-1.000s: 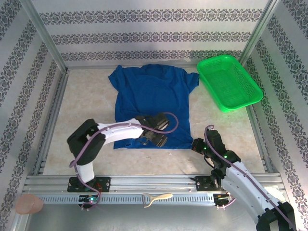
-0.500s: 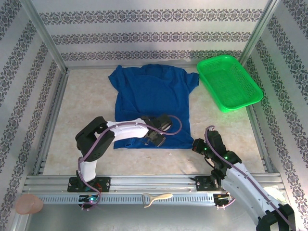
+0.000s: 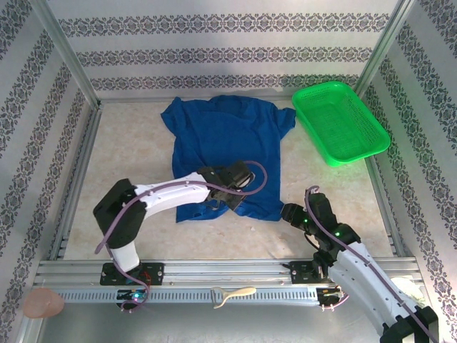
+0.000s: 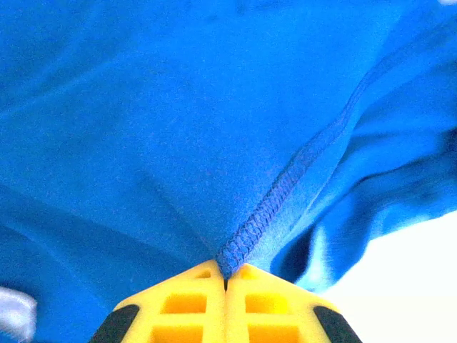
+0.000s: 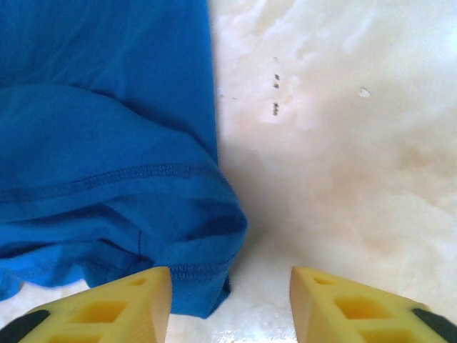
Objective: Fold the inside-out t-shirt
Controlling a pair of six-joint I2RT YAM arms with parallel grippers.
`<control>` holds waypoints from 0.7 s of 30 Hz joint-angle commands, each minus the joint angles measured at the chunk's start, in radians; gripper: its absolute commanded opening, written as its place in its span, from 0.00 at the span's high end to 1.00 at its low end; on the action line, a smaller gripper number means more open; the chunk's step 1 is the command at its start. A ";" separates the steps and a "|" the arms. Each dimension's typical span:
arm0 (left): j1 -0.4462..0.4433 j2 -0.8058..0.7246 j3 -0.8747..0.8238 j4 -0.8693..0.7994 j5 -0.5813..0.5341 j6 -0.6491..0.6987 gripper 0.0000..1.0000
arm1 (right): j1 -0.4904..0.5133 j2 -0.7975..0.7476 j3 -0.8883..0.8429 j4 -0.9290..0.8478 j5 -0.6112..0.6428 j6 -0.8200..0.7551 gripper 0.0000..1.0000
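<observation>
My left gripper (image 4: 226, 277) is clamped tight on the t-shirt (image 4: 178, 128). Its 2 yellow fingers meet on the stitched hem seam, and the cloth fans away from the pinch. From above, the grip sits about midway along the near hem, which is bunched up there.

My right gripper (image 5: 230, 286) has its 2 fingers spread with a bit of the t-shirt showing between them, low over the table (image 5: 343, 143). The t-shirt's near right corner lies just beside its left finger (image 5: 136, 300); it may be touching, but I can't be sure.

The t-shirt is otherwise spread on the table, collar toward the far wall. A green basket (image 3: 341, 121) sits at the far right, just beside 1 sleeve.
</observation>
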 commanded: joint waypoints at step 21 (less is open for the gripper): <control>-0.001 -0.053 -0.118 -0.025 -0.020 -0.059 0.48 | 0.276 0.154 0.115 0.081 0.133 0.033 0.43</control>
